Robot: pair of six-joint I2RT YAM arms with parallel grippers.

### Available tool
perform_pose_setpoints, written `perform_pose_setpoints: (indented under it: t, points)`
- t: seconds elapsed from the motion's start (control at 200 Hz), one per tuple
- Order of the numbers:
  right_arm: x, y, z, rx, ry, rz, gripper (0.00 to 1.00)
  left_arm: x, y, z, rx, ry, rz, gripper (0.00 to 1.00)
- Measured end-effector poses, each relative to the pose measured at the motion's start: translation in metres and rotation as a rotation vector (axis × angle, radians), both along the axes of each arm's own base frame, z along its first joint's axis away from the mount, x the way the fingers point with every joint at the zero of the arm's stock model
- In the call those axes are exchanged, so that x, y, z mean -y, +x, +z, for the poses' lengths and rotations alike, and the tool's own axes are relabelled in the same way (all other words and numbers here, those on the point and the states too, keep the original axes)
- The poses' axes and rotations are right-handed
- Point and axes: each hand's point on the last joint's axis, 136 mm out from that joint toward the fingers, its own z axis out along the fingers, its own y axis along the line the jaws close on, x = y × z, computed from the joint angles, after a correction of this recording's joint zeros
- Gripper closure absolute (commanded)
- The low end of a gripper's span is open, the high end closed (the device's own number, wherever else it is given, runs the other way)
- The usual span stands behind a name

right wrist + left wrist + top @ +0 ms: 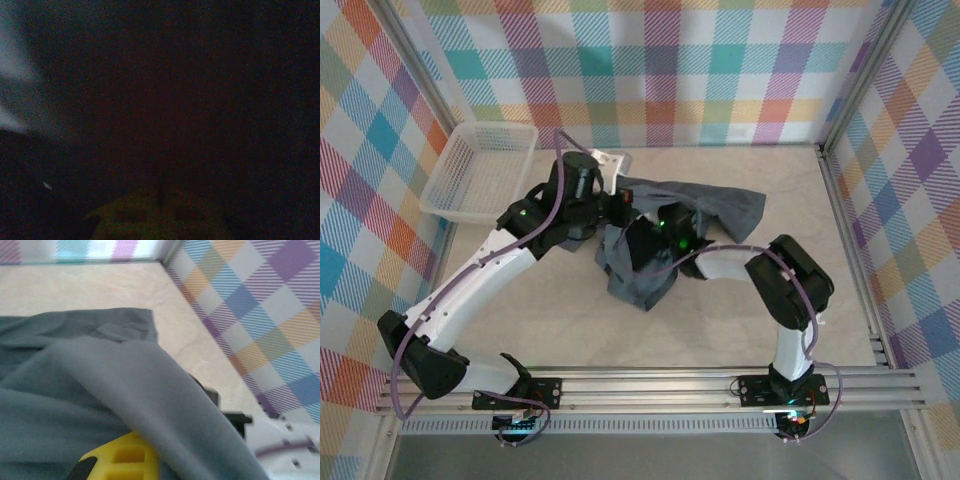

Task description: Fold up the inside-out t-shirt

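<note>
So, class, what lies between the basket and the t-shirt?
In the top view, the left arm stands at its wrist between the basket and the t-shirt, above the table.

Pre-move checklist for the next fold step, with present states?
1. Left gripper shut on the t-shirt, cloth draped over its finger: ok.
2. Right gripper shut: ok. Cloth caught in it: cannot tell, its wrist view is dark.
3. T-shirt lying flat: not ok, bunched mid-table.
4. T-shirt apart from the basket: ok.
5. T-shirt wholly on the table: not ok, part is held up in the left gripper.
</note>
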Motion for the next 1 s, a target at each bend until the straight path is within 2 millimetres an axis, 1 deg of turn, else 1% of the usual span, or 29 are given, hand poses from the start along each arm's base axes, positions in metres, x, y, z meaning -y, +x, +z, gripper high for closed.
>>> perform_pose_setpoints:
  t: [0.025,0.055,0.095,0.185,0.255,0.395,0.47,0.545,0.59,0.655,0.71,0.775,0.795,0.845,0.885,0.95,1.0]
  points:
    - [0.005,0.0,-0.001,-0.03,0.016,0.006,0.99,0.005,-0.001,0.003,0.001,-0.006,-0.013,1.0]
    - [0.006,-0.003,-0.003,-0.08,0.054,0.028,0.99,0.011,-0.003,0.007,0.003,-0.015,-0.025,1.0]
    - [0.001,-0.011,-0.004,-0.144,0.116,0.065,0.99,0.016,-0.003,0.011,0.002,-0.023,-0.034,1.0]
    - [-0.024,-0.032,-0.001,-0.284,0.319,0.152,0.98,0.028,-0.001,0.021,0.0,-0.052,-0.057,1.0]
    - [-0.043,-0.044,-0.001,-0.377,0.469,0.192,0.99,0.037,0.003,0.033,-0.004,-0.083,-0.068,1.0]
    - [-0.083,-0.063,-0.024,-0.634,0.676,0.259,1.0,0.059,0.017,0.061,0.004,-0.145,-0.081,1.0]
    - [-0.096,-0.072,-0.023,-0.732,0.799,0.276,1.0,0.07,0.024,0.068,0.004,-0.163,-0.093,1.0]
    - [-0.104,-0.076,-0.015,-0.784,0.904,0.276,1.0,0.082,0.024,0.076,0.002,-0.181,-0.119,1.0]
    - [-0.109,-0.077,-0.012,-0.817,0.941,0.278,0.97,0.089,0.022,0.082,0.001,-0.196,-0.139,1.0]
    - [-0.12,-0.072,-0.008,-0.846,0.978,0.286,0.96,0.102,0.018,0.093,0.008,-0.22,-0.17,1.0]
    - [-0.128,-0.063,-0.011,-0.867,1.005,0.281,0.87,0.112,0.014,0.103,0.018,-0.239,-0.198,1.0]
    - [-0.131,-0.061,-0.027,-0.916,1.02,0.253,0.77,0.122,0.004,0.115,0.035,-0.257,-0.236,1.0]
    - [-0.131,-0.063,-0.034,-0.936,1.016,0.241,0.72,0.125,0.0,0.118,0.042,-0.26,-0.248,1.0]
    - [-0.127,-0.066,-0.049,-0.987,1.015,0.193,0.56,0.129,-0.011,0.122,0.055,-0.253,-0.278,1.0]
    - [-0.123,-0.069,-0.058,-1.017,1.001,0.164,0.47,0.133,-0.02,0.124,0.073,-0.242,-0.305,1.0]
    - [-0.119,-0.073,-0.062,-1.06,0.98,0.117,0.34,0.138,-0.036,0.124,0.11,-0.214,-0.35,1.0]
    - [-0.116,-0.072,-0.058,-1.084,0.962,0.09,0.29,0.141,-0.045,0.122,0.135,-0.187,-0.374,1.0]
